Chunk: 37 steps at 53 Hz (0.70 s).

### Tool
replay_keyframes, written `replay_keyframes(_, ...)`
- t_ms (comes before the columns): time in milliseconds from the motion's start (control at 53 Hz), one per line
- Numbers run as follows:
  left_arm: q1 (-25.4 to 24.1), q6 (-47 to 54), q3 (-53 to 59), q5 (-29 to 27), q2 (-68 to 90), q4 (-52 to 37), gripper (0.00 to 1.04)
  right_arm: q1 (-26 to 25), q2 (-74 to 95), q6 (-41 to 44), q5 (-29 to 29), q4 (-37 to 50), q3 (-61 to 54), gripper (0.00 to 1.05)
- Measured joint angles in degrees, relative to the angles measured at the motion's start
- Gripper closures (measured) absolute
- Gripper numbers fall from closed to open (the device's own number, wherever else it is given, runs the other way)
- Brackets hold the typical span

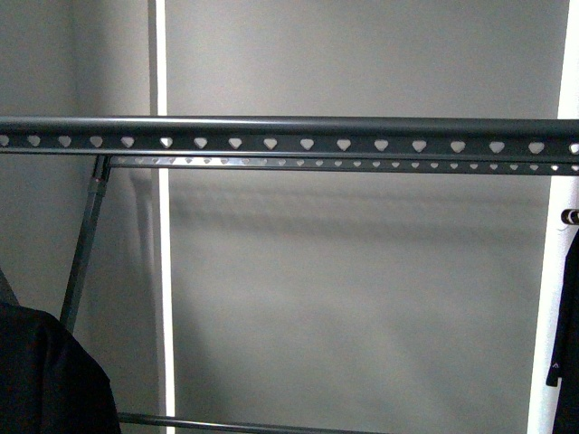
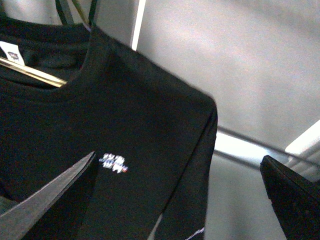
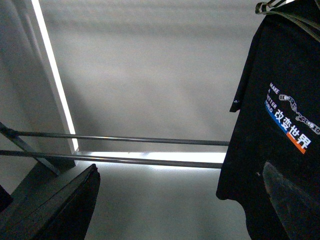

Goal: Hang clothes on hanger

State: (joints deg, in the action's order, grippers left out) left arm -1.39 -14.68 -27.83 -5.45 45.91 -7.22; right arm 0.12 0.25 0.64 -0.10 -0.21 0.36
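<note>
While the rack (image 1: 289,136) shows its top rail with the heart-shaped holes bare along the whole stretch in view, the black shirt (image 1: 45,380) sits low at the rack's left end, well below that rail, beside the slanted leg. Left wrist view: the same black shirt (image 2: 140,130) is worn on a shiny wire hanger (image 2: 30,72), which shows inside the collar near the white neck label (image 2: 11,52). The hook and whatever carries it are out of frame, so support cannot be told. The left gripper (image 2: 178,157) has its fingers (image 2: 50,205) spread wide, apart from the fabric and pinching nothing, with the shirt's shoulder and sleeve beyond the gap. The right gripper (image 3: 180,167) is likewise spread and empty, looking at the rack's lower bars (image 3: 125,137) and the grey wall. A second black shirt (image 3: 280,125) with printed lettering hangs at the rack's right end. Its hook (image 1: 570,215) sits under the top rail, but what it catches is cut off. Judgement: the task is early. The shirt is already on its wire hanger. No grasp is made, no lift is done and no hook is on the rail. Left to do: close on the wire hanger near its hook, raise it to the top rail, seat the hook, release.
</note>
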Motion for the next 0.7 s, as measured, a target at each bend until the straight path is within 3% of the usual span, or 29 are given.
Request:
replay_keyframes(94,1.03,-6.95,-7.08,-2.93,9.03,-1.16,0.07,0.0,0.0,0.0,0.0,0.0,0.0,0.07)
replay_keyframes(377,3.91,-26.27,-28.13,-12.33,32.61,7.72,0.07,0.0,0.0,0.0,0.0,0.0,0.0,0.07)
replay_keyframes(698,4.11,-28.61,-42.95,-21.53,47.41,12.59,0.07,0.0,0.0,0.0,0.0,0.0,0.0,0.07)
